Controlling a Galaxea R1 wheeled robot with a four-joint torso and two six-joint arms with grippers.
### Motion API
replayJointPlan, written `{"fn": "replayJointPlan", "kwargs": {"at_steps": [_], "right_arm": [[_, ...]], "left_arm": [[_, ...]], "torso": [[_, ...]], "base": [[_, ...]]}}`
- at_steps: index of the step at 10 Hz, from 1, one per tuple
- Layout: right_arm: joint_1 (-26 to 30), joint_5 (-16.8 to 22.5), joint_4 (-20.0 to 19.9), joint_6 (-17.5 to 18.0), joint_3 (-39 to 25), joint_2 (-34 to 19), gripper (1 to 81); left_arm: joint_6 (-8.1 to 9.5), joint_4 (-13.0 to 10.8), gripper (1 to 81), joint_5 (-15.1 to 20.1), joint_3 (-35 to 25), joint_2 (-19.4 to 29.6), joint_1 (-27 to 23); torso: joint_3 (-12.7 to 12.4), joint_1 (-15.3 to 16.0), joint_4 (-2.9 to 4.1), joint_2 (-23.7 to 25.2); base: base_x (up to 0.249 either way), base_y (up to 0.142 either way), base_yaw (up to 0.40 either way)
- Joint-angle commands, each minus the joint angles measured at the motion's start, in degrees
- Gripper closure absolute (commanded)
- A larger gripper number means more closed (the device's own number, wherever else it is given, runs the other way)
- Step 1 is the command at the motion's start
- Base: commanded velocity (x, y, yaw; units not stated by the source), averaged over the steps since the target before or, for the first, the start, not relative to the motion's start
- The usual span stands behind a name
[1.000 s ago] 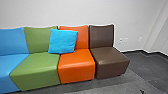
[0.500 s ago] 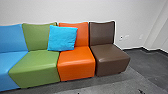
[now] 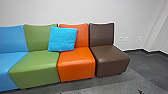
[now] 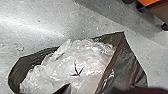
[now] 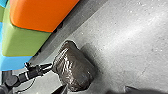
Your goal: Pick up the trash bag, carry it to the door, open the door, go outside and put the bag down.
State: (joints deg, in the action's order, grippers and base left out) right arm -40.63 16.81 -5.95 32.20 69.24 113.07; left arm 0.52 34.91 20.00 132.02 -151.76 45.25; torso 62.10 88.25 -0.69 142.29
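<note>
right wrist view: trash bag (image 5: 75,70) is met at its side by left gripper (image 5: 51,66), jaw state can't be told, right gripper (image 5: 96,88) is spread, pick-up seems underway, secure hold needed before carrying.

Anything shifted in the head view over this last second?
Nothing visibly moved among the things; only the camera's framing shifted slightly. The blue cushion still leans across the green seat and orange seat, with the brown seat alongside. Whether the trash bag moved, I can't tell.
</note>
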Motion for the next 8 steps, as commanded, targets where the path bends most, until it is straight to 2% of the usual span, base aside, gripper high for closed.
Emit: {"fn": "replayJointPlan", "kwargs": {"at_steps": [1, 2, 3, 4, 5, 8], "right_arm": [[6.12, 1.73, -1.08, -0.03, -1.23, -1.94, 1.0], [6.21, 1.73, -1.08, -0.03, -1.23, -1.76, 1.0], [6.21, 1.73, -0.99, -0.03, -1.05, -1.50, 1.0], [6.30, 1.73, -1.17, -0.03, -0.53, -0.98, 1.0], [6.22, 1.82, -1.08, -0.03, -0.43, -0.62, 1.0], [6.12, 1.82, -0.91, -0.03, 0.26, -0.27, 1.0]], "left_arm": [[0.27, 1.30, 1.0, 3.37, -0.27, 0.66, -7.59], [0.27, 1.30, 1.0, 3.37, -0.27, 0.40, -7.59], [0.27, 1.38, 1.0, 3.37, -0.36, 0.22, -8.03], [0.27, 1.38, 1.0, 3.46, -0.54, -0.12, -8.81], [0.35, 1.38, 1.0, 3.55, -0.54, -0.74, -9.43], [0.71, 1.39, 1.0, 3.55, -0.27, -2.24, -10.49]], "torso": [[5.33, 0.00, 0.00, 0.00], [6.11, 0.00, 0.00, 0.05], [2.19, 0.00, 0.00, 0.05], [3.91, 0.00, 0.00, 0.05], [4.61, 0.04, 0.00, 0.05], [5.12, 0.06, 0.00, 0.05]], "base": [[0.000, 0.000, 0.000], [0.000, 0.000, 0.000], [0.000, 0.000, 0.000], [0.000, 0.000, 0.000], [0.000, 0.000, 0.000], [0.000, 0.000, 0.000]]}}
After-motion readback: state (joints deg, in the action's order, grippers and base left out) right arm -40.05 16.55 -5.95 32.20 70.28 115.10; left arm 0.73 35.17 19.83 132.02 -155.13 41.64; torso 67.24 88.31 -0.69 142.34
